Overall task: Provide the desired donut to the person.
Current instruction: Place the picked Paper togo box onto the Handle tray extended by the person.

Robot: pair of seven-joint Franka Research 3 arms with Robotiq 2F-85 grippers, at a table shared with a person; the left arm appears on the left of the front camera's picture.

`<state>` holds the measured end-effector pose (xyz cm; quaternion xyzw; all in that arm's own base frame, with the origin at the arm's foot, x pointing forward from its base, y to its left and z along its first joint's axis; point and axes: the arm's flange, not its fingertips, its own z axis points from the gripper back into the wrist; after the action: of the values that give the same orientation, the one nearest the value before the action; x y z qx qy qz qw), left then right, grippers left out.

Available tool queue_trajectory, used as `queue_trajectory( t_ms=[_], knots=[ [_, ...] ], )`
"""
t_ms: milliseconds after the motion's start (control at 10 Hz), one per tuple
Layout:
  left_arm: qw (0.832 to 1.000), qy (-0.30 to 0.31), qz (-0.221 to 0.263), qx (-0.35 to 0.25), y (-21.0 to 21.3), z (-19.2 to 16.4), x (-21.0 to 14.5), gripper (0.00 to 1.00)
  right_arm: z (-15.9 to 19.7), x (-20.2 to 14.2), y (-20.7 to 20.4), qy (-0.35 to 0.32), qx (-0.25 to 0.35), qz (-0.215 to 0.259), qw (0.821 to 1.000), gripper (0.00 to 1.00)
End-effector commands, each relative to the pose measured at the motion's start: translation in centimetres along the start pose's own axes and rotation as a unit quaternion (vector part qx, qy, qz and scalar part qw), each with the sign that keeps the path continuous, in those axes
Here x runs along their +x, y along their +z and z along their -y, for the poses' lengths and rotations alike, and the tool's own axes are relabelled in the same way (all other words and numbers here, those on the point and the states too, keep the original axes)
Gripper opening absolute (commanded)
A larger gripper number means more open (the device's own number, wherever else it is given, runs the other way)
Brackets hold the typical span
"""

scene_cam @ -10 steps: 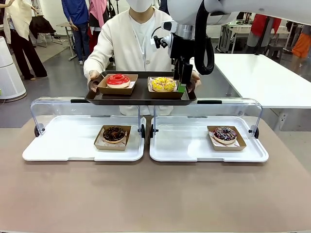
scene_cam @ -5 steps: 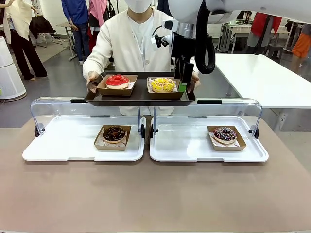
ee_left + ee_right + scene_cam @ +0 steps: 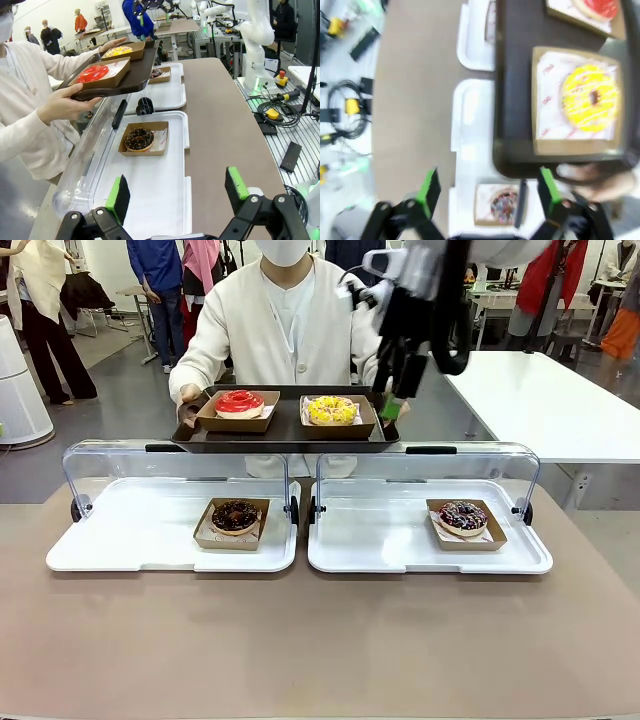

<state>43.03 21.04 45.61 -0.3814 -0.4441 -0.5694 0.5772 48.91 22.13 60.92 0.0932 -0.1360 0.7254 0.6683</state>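
Round glossy donuts (image 3: 333,409) in square cardboard trays (image 3: 238,421).

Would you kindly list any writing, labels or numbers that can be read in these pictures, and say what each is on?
No text can be read.
Red print on the paper liner under the yellow donut: too blurred.
Red mark on the liner beside the chocolate donut: too small.

The right gripper (image 3: 392,398) now sits higher and further right in the frame, tilted and lifted off the yellow donut (image 3: 332,409). The person's dark tray (image 3: 285,434) rides slightly higher.
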Motion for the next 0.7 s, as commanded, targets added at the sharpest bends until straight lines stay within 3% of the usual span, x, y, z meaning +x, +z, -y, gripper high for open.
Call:
queue_trajectory(
  t_ms=[0,200,400,600],
  knots=[
    [1.0,-0.002,0.0,0.002,0.1,0.2,0.1,1.0,-5.3,-8.1,2.1,-0.025,-0.009,0.086,0.996,1.0],
    [1.0,-0.002,0.0,0.002,0.1,0.2,0.1,1.0,-7.9,-15.8,4.7,-0.09,-0.013,0.176,0.98,1.0],
    [1.0,-0.002,0.0,0.002,0.1,0.2,0.1,1.0,-10.0,-22.4,5.3,-0.109,-0.027,0.249,0.962,1.0],
    [1.0,-0.002,0.0,0.002,0.1,0.2,0.1,1.0,-11.6,-27.9,4.9,-0.143,-0.03,0.3,0.943,1.0]
  ],
)
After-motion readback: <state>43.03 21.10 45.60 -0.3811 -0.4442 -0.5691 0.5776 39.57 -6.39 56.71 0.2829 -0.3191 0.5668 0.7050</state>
